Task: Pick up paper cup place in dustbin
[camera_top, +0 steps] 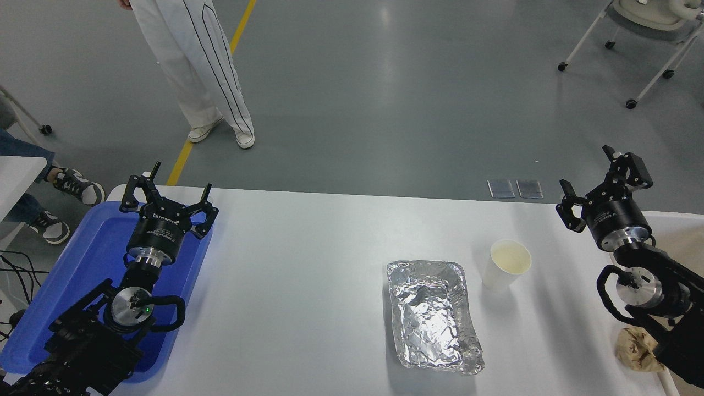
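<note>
The paper cup stands upright on the white table, right of centre, its pale yellowish inside showing. My right gripper is open and empty, up and to the right of the cup and well apart from it. The dustbin shows as a cream-white rim and beige inside at the right edge, mostly hidden behind my right arm. My left gripper is open and empty, parked over the blue tray at the lower left.
A crinkled foil tray lies just left of the cup. A crumpled brown paper ball sits at the lower right by my right arm. A person in white trousers stands beyond the table's far left. A wheeled chair stands far right.
</note>
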